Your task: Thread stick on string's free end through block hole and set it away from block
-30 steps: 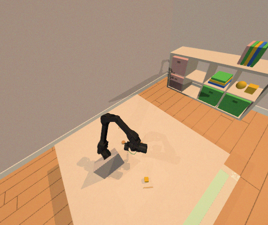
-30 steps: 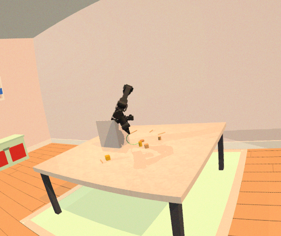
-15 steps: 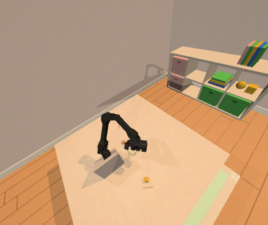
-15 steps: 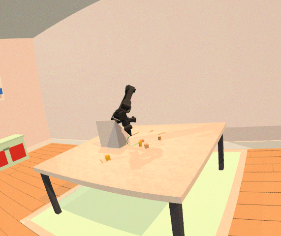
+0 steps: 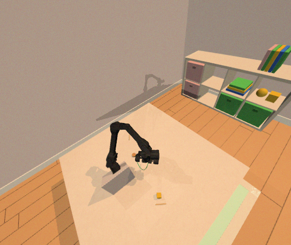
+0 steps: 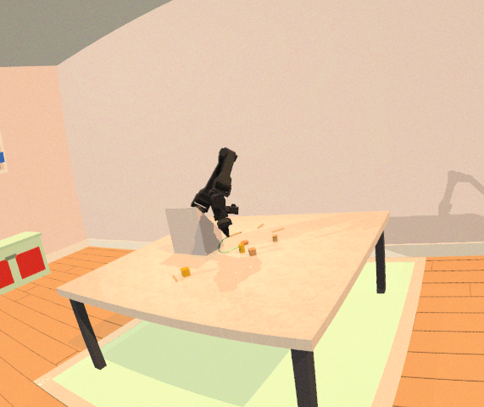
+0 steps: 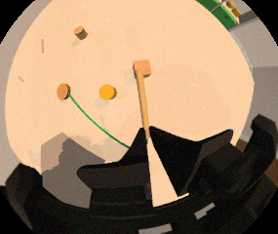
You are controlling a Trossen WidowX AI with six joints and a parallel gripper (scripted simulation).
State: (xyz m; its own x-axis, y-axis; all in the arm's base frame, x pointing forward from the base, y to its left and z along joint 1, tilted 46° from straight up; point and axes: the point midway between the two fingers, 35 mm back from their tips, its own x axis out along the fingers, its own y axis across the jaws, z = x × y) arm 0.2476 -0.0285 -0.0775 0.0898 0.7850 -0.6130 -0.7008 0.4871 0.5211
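Note:
My gripper point(image 6: 227, 235) point(image 7: 145, 131) is shut on the wooden stick point(image 6: 236, 233) point(image 7: 142, 99) near its string end. The stick points away from the fingertips, above the table. The green string point(image 5: 143, 169) point(image 6: 219, 248) point(image 7: 99, 128) hangs in a loop from the fingers to the round button point(image 5: 133, 154) point(image 6: 244, 242) point(image 7: 63, 91), which lies on the table. The block point(image 5: 120, 180) point(image 6: 182, 231) looks grey and stands on the table beside the gripper. Its hole does not show clearly. In the top view the arm hides the fingertips.
A yellow cylinder point(image 6: 242, 248) point(image 7: 107, 92), an orange cube point(image 6: 252, 251) point(image 7: 142, 66) and a brown cylinder point(image 6: 275, 237) point(image 7: 80, 32) stand near the button. Loose sticks point(image 6: 278, 229) point(image 7: 42, 46) lie farther off. A yellow cube point(image 5: 158, 195) point(image 6: 185, 271) and a short stick point(image 5: 160, 203) point(image 6: 175, 278) lie beyond the block.

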